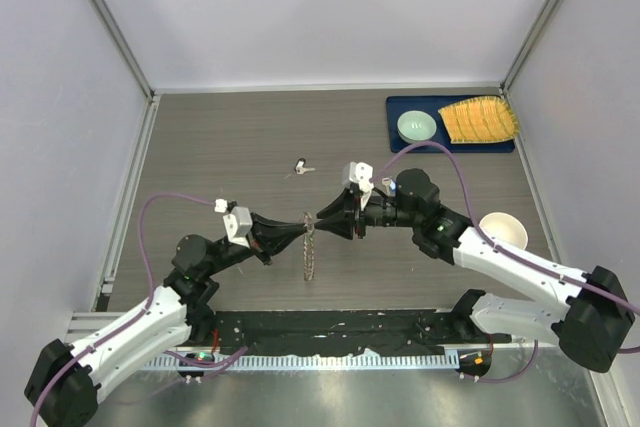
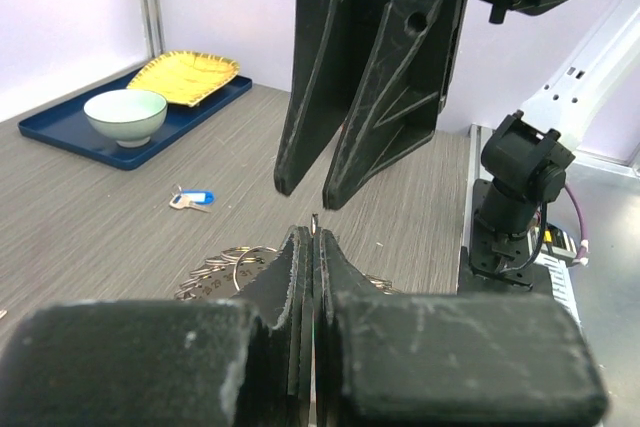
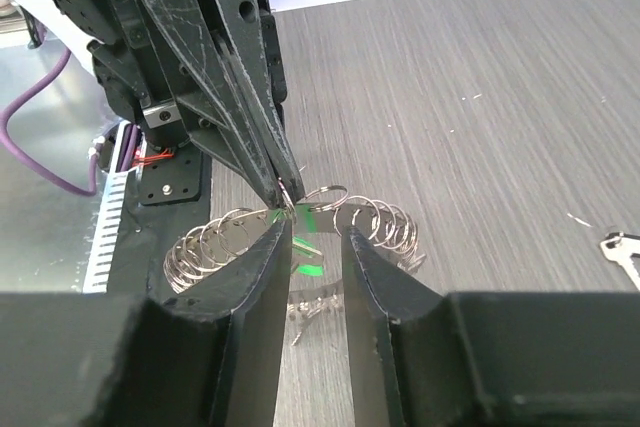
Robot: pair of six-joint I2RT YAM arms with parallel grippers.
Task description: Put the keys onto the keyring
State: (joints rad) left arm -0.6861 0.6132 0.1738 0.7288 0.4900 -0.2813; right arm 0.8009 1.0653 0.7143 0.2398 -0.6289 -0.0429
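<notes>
The keyring (image 1: 309, 255) hangs upright at the table's middle; my left gripper (image 1: 302, 226) is shut on its top edge. In the left wrist view that gripper (image 2: 315, 239) pinches the thin ring, with the ring's strung bits (image 2: 222, 269) below. My right gripper (image 1: 322, 219) faces it, open, its tips at the ring. In the right wrist view it (image 3: 312, 232) straddles the keyring (image 3: 385, 222), with green patches between its fingers (image 3: 270, 257); I cannot tell if they are a key that hangs on the ring. The blue key (image 1: 301, 167) lies on the table behind and also shows in the left wrist view (image 2: 192, 199).
A blue tray (image 1: 400, 107) at the back right holds a green bowl (image 1: 417, 127) and a yellow ridged dish (image 1: 480, 119). A white bowl (image 1: 503, 230) stands beside the right arm. Grey walls close in the table on three sides.
</notes>
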